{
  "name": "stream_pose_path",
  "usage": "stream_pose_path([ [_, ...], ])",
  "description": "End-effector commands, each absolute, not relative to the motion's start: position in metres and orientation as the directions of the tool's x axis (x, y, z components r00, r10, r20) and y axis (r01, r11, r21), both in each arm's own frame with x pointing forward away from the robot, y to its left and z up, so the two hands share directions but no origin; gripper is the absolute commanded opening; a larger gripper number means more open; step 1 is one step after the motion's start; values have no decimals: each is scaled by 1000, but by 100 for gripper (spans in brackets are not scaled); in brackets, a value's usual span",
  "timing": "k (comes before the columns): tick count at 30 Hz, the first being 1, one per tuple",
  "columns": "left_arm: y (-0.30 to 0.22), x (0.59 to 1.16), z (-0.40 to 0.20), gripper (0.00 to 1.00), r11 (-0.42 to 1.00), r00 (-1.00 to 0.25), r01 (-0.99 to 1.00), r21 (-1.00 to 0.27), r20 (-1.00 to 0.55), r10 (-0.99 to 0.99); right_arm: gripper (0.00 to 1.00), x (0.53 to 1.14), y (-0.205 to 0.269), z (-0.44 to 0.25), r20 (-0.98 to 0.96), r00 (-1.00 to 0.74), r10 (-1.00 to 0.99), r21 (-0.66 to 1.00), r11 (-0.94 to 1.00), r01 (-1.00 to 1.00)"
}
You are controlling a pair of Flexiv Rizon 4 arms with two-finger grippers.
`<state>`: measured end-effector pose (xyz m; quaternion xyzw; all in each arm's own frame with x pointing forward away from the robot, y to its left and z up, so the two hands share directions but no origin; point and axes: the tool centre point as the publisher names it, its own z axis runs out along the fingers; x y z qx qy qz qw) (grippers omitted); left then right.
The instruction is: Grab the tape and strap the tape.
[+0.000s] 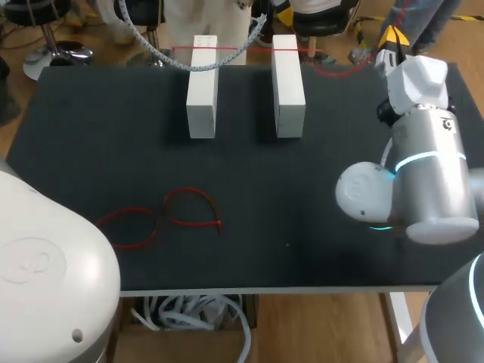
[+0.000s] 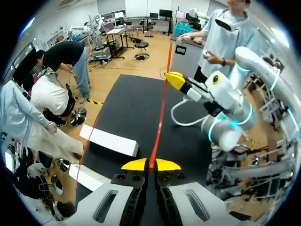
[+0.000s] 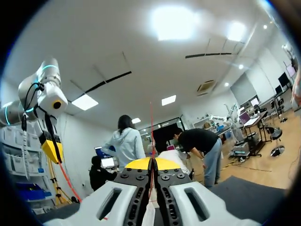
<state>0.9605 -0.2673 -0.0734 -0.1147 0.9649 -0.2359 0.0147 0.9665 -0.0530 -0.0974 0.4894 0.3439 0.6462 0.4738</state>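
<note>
A thin red tape runs taut across the tops of two white blocks at the back of the black table. In the left wrist view my left gripper is shut on one end of the tape, which stretches ahead to my right gripper. In the right wrist view my right gripper is shut on the other end of the tape. My right gripper is at the table's far right corner. My left gripper shows at the top of the head view.
Two more red tape loops lie flat on the table, front left. My left arm's white body fills the front left corner, and my right arm's links stand over the right side.
</note>
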Motion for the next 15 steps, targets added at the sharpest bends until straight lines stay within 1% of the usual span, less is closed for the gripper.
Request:
stream_pose_path([
  [1,-268,961,-72,0,865,-973,-216,-454,26,-230,0,960,-45,-88,313,91,945,931,-287,-224],
  [3,-268,961,-72,0,865,-973,-216,-454,26,-230,0,959,-45,-86,311,110,944,938,-286,-198],
  [9,-268,961,-72,0,865,-973,-216,-454,26,-230,0,958,-41,-81,283,96,954,949,-264,-173],
  [15,-268,961,-72,0,865,-973,-216,-454,26,-230,0,963,-41,-78,315,97,944,938,-295,-180],
])
